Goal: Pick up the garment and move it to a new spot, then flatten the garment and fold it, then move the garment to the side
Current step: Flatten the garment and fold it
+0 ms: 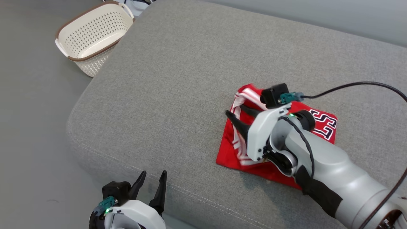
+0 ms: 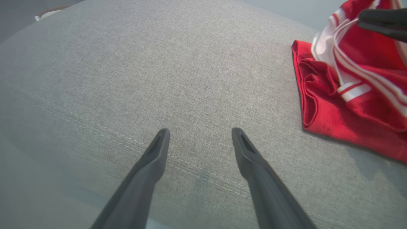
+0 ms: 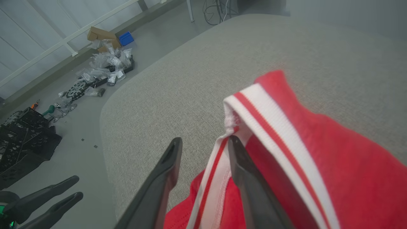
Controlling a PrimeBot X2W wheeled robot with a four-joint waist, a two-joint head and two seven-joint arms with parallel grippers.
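Head view showed the red garment lying folded into a small, nearly square packet on the grey cushion, on the robot's right side and not far from the front edge. Black and white letters were visible at its far right corner, and a striped trim in white and red rose a little from its left part. The right gripper was over this left part, with its fingers pointing toward the robot's left. In the right wrist view the two fingers stood apart at a medium width. The trim ran up between them and lay against one finger, but it was not pinched, so nothing was held. The left gripper was low at the front edge of the cushion, well apart from the garment. Its fingers were spread wide and empty over the seam of the cushion, as the left wrist view also showed. A cream basket with a brown rim stood on the floor just beside the far left corner of the cushion. A black cable ran from the right wrist across the cushion.
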